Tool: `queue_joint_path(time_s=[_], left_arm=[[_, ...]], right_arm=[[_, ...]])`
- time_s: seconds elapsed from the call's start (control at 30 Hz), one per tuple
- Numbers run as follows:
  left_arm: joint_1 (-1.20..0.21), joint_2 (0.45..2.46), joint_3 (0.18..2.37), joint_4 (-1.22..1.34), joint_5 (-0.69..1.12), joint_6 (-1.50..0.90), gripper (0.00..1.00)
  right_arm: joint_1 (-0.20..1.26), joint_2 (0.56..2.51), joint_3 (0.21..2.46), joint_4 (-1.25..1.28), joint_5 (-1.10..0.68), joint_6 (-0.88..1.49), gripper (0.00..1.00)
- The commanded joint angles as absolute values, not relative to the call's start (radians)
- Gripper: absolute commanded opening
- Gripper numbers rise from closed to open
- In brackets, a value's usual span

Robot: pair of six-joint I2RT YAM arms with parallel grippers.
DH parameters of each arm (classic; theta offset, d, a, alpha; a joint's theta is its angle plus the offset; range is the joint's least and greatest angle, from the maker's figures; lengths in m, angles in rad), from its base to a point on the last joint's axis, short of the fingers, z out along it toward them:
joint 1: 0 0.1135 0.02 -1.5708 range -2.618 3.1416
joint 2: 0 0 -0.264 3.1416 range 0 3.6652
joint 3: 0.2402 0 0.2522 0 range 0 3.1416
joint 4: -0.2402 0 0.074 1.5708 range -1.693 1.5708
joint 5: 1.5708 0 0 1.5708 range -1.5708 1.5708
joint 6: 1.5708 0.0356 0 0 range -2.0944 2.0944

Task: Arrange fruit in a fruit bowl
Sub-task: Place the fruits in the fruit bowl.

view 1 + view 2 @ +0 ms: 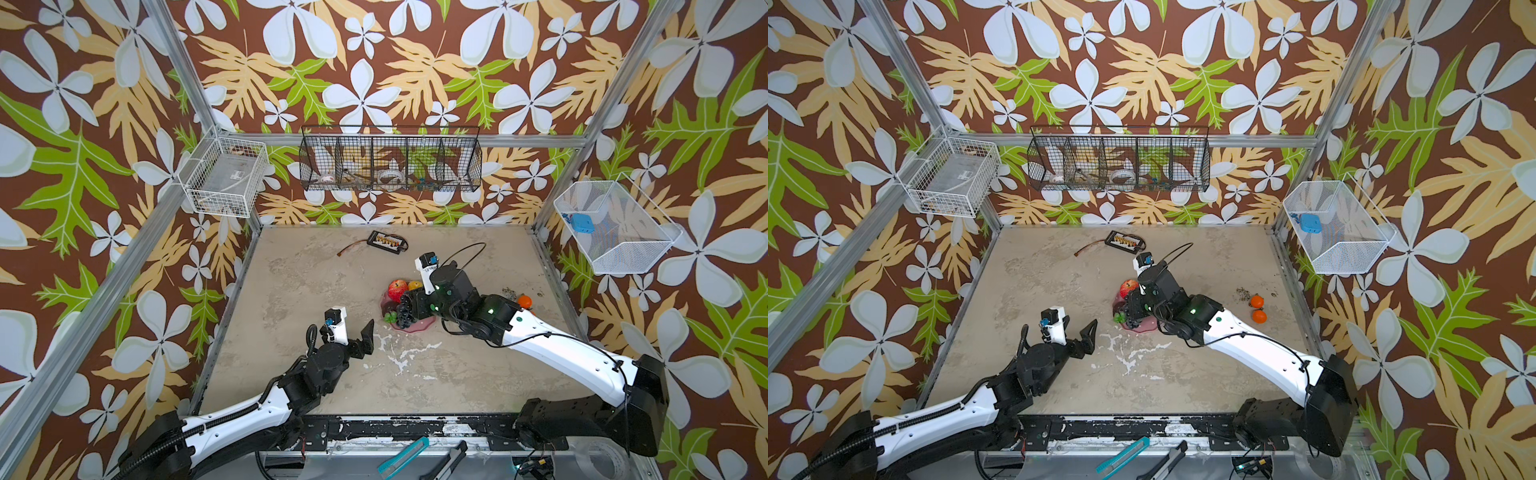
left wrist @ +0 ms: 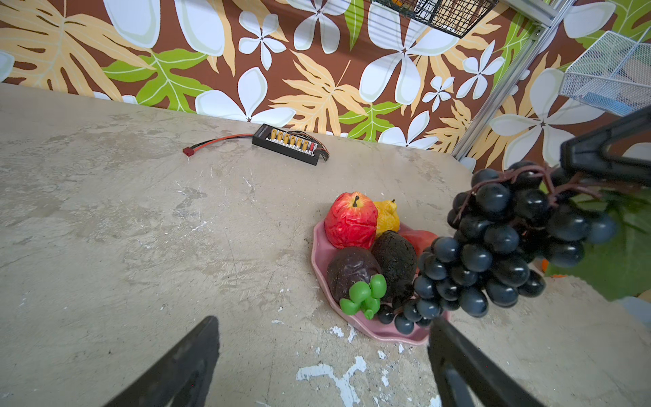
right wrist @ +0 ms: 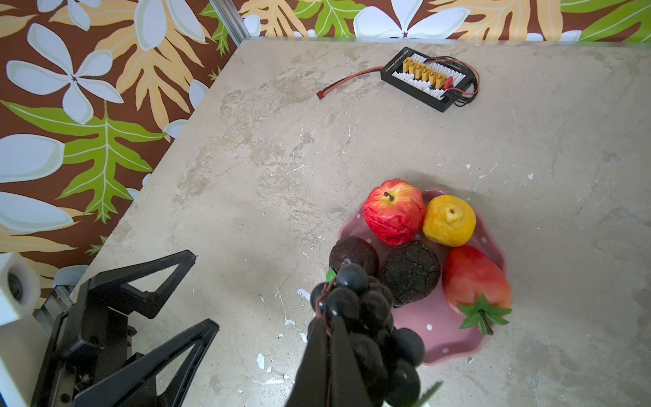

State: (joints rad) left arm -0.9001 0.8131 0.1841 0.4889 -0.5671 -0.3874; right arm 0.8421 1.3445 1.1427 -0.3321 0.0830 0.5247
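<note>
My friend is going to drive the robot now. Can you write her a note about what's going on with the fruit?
Right gripper: shut on the stem of the grape bunch, which hangs at the fruit bowl rim.
Left gripper: open and empty, over the table beside the bowl.
Done: apple, pear, strawberry, avocado and dark purple fruit are in the bowl.
Left: let the grapes go into the bowl, then fetch the two oranges lying on the table to the right of the bowl.
</note>
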Motion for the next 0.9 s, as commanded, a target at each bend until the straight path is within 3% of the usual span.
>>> queue_joint_path(time_s=[0.0,0.87], left_arm=[[-0.899,0.813,0.184,0.497,-0.577,-0.374,0.93],[-0.899,0.818,0.183,0.502,-0.574,-0.379,0.93]], right_arm=[[0.844,1.352,1.137,-0.287,0.095,0.532,0.00],[0.834,1.357,1.038,-0.314,0.207,0.517,0.00]])
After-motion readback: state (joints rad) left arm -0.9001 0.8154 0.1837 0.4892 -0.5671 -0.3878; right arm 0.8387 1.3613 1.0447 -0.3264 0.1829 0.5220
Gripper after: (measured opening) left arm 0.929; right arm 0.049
